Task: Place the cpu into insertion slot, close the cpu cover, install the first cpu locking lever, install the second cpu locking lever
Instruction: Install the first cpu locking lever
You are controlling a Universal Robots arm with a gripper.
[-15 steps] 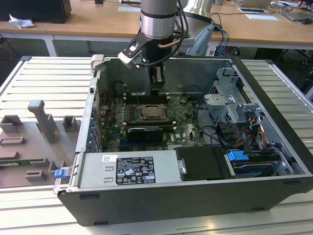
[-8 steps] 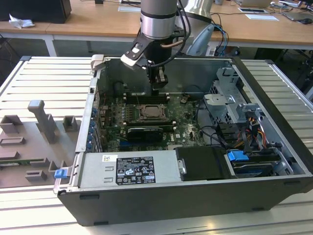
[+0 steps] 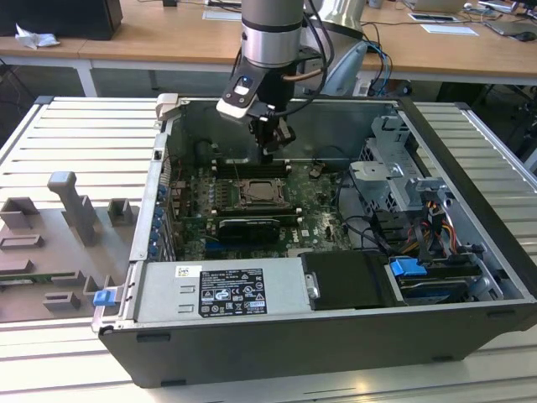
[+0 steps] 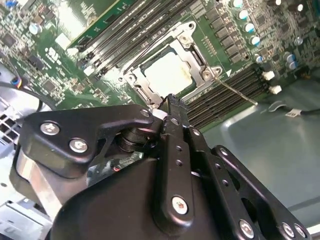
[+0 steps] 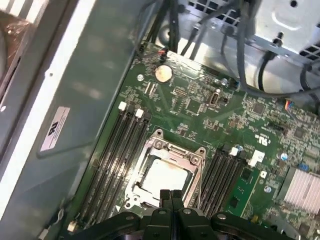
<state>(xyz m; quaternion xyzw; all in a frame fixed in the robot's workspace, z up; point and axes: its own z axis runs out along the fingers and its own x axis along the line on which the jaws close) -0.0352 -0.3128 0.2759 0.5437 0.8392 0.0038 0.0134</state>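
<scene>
Your gripper (image 5: 171,194) hangs inside the open case (image 3: 470,180), its tip just over one edge of the insertion slot (image 5: 150,197). The fingers are pressed tight together with nothing between them, so you are carrying no part.

The first step looks done. The cpu (image 5: 162,175) lies flat in the slot as a pale square, near the middle of the motherboard (image 3: 315,206) and between the two banks of memory slots (image 5: 117,150).

The second step looks done too, by my reading. The cpu cover (image 5: 175,149) seems to lie down over the chip, its metal frame ringing the pale top through the window (both wrist views agree on this).

The levers are what is left. In the second wrist view one thin locking lever (image 4: 235,90) sticks out from a corner of the socket, slanting across the neighbouring memory slots towards the edge of the board. I judge it to be unlatched. I cannot tell whether the other lever is hooked under its catch, so count both as not yet confirmed.
</scene>
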